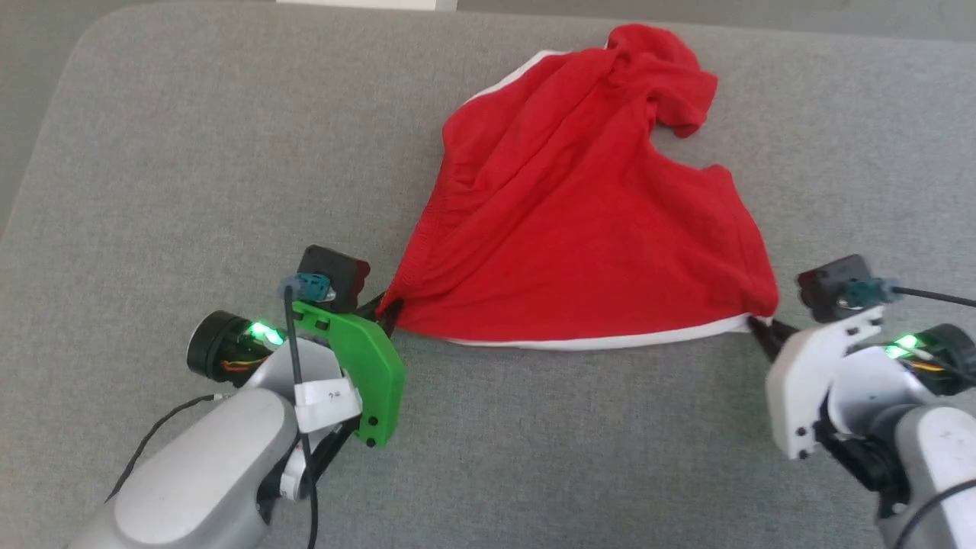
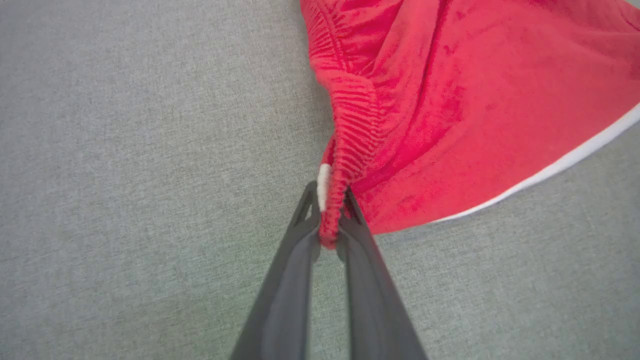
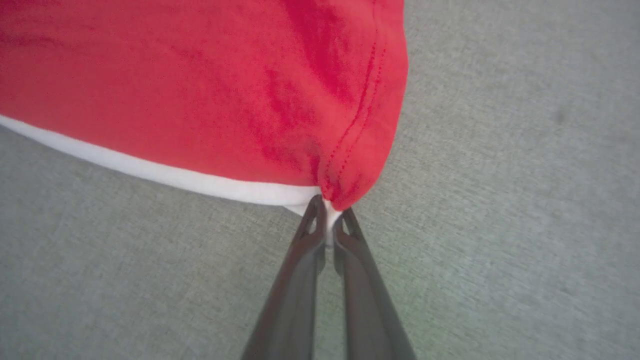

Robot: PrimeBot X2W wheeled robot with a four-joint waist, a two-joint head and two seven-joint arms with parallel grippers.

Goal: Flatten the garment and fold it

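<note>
The garment (image 1: pixel 564 229), bright red shorts with a white stripe along the near edge, lies spread on the grey surface, its far end bunched up. My left gripper (image 1: pixel 387 311) is shut on the gathered waistband corner (image 2: pixel 332 210) at the near left. My right gripper (image 1: pixel 759 329) is shut on the near right corner, where the white stripe meets the red hem (image 3: pixel 330 212). In both wrist views the dark fingers (image 2: pixel 300 260) (image 3: pixel 300 265) pinch fabric between their tips. The near edge of the garment (image 3: pixel 200 100) stretches between the two grippers.
The grey fabric-covered surface (image 1: pixel 191 152) has a rounded far-left corner (image 1: pixel 91 38), with paler floor beyond it. Open grey surface lies to the left, right and front of the shorts.
</note>
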